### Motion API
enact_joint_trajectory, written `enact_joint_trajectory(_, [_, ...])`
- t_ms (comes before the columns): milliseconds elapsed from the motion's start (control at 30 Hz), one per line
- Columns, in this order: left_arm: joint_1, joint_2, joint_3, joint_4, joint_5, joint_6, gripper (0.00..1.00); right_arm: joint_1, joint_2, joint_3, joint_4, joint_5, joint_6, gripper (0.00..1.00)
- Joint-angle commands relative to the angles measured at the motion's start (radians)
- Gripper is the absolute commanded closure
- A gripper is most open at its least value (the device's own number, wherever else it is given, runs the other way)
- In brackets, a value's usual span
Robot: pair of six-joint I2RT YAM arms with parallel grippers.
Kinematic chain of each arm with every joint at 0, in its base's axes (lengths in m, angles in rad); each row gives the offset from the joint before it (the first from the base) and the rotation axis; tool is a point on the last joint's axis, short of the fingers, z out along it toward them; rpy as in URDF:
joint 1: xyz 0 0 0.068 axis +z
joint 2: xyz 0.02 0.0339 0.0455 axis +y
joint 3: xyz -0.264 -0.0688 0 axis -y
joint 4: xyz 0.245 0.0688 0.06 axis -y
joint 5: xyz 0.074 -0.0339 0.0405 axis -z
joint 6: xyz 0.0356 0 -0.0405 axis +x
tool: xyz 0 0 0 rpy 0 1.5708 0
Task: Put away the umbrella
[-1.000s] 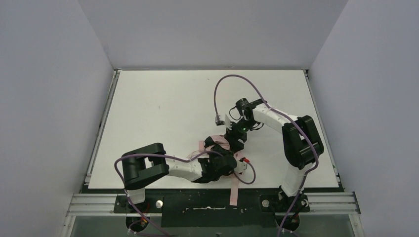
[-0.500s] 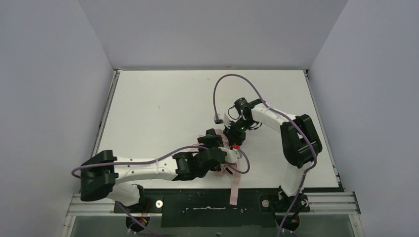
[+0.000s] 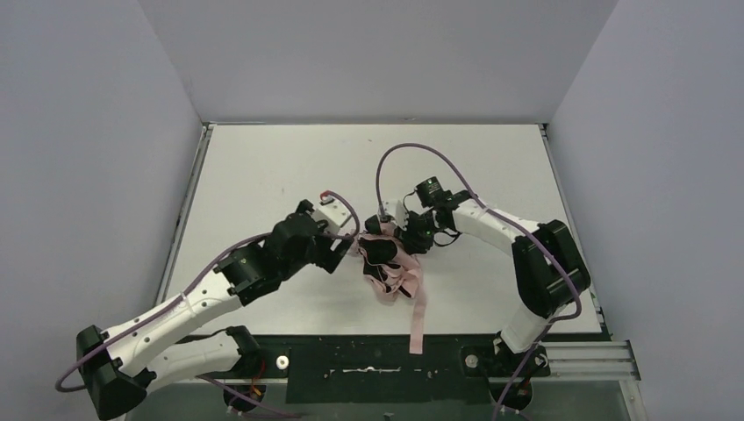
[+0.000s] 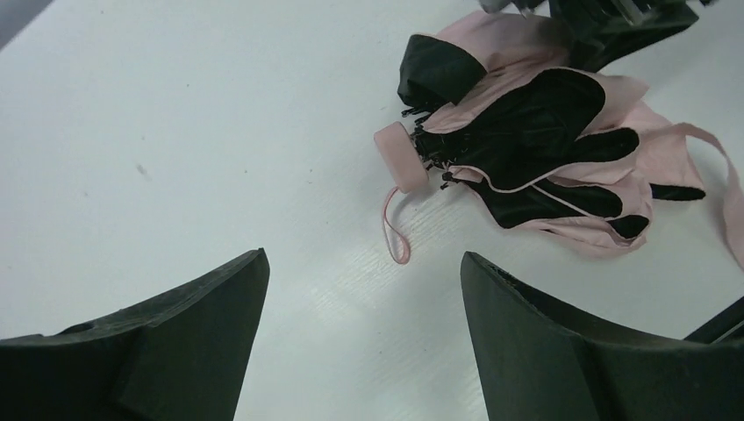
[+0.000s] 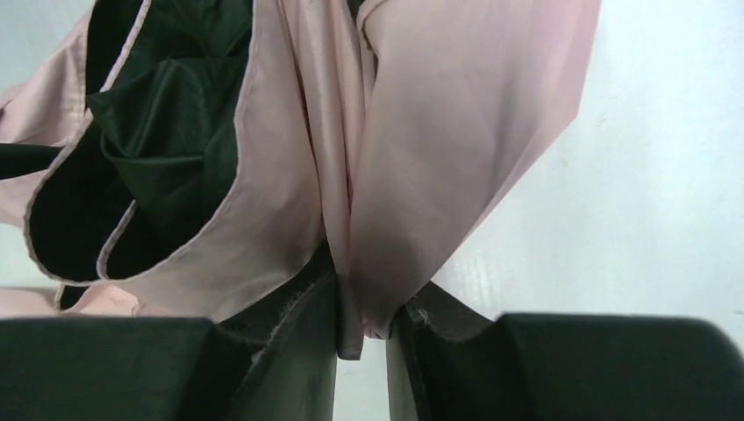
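**A:** Where is your umbrella [image 3: 392,270]?

**B:** It lies collapsed on the table [image 3: 263,167], a little right of centre in the overhead view. The canopy is loose and unrolled, and the tie strap [image 3: 416,324] trails toward the bottom edge.

**A:** And your right gripper [image 5: 364,326]?

**B:** It is pinched on a fold of pink fabric at the bundle's upper right. I'd judge you have it there as an anchor, so the umbrella can't slide.

**A:** The left gripper [image 4: 361,259]?

**B:** Its jaws are wide apart and hold nothing, just left of the bundle. Its camera faces the handle [image 4: 401,156] and wrist loop [image 4: 395,235], and neither finger touches them. That looks like a line-up on the handle end, for gathering the folds against the anchored side.
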Motion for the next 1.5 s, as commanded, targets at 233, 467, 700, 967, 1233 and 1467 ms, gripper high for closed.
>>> enact_joint_trajectory(233, [0.363,0.109,0.188,-0.061,0.528,-0.114,0.17,0.142,-0.143,-0.268,0.430,0.364,-0.067,0.87])
enact_joint_trajectory(467, [0.418,0.305,0.288,-0.062,0.683,-0.088,0.15,0.235,-0.235,-0.429,0.596,0.458,-0.116,0.88])
enact_joint_trajectory(700, [0.416,0.454,0.330,-0.096,0.807,-0.017,0.12,0.295,-0.284,-0.494,0.646,0.507,-0.147,0.88])
enact_joint_trajectory(967, [0.372,0.515,0.339,-0.086,0.666,-0.131,0.10,0.303,-0.285,-0.525,0.676,0.502,-0.119,0.89])
enact_joint_trajectory(1233, [0.344,0.603,0.392,-0.081,0.731,-0.038,0.09,0.313,-0.276,-0.531,0.682,0.499,-0.144,0.89])
enact_joint_trajectory(1467, [0.354,0.758,0.542,-0.255,0.869,0.185,0.06,0.321,-0.282,-0.536,0.652,0.495,-0.201,0.90])
